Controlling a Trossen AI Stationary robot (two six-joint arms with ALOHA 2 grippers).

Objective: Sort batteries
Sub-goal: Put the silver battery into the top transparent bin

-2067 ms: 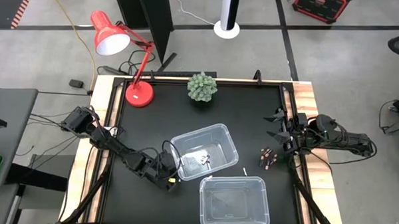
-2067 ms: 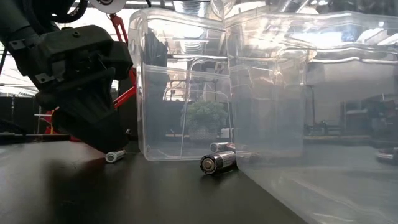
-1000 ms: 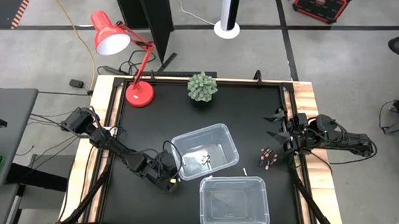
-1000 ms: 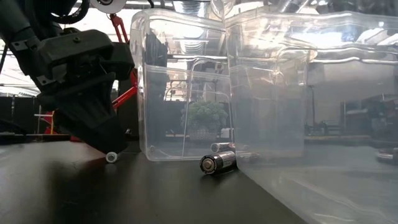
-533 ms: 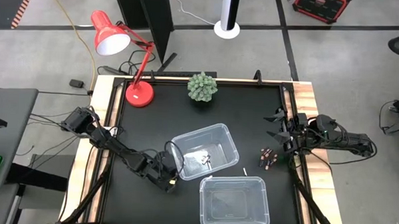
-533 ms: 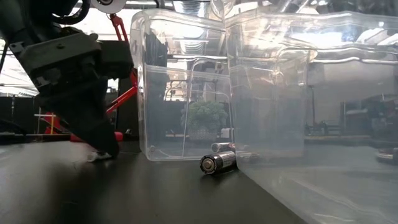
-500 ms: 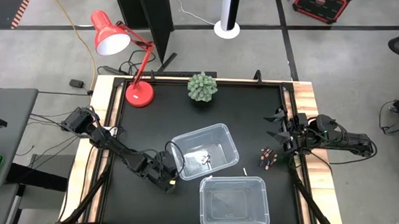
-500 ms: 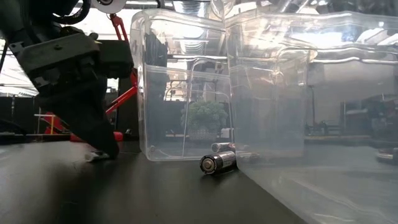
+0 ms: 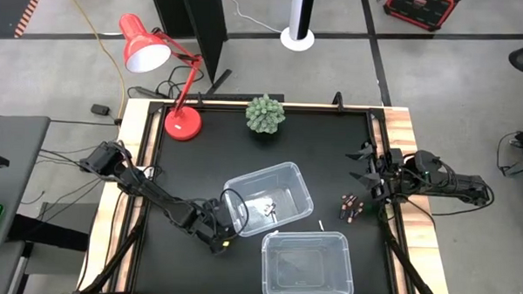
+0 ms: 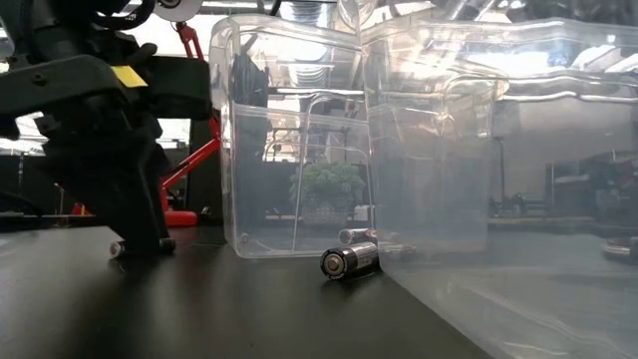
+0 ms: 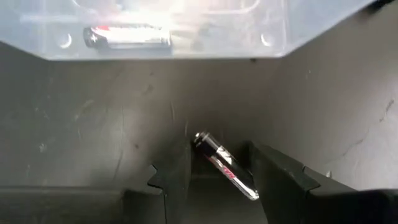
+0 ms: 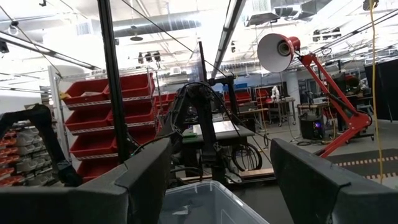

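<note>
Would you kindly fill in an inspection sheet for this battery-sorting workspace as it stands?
Surface: black table top with wooden edges.
Job's things: two clear bins, batteries in the farther one; dark battery group near right edge; one battery between the left fingers.
Clutter: red desk lamp, small potted plant.
Grippers: left gripper low at the table, jaws around that battery; right gripper open, parked at right edge.
Cables: yellow cord and dark leads on floor.
Surroundings: red storage bins on shelving.
</note>
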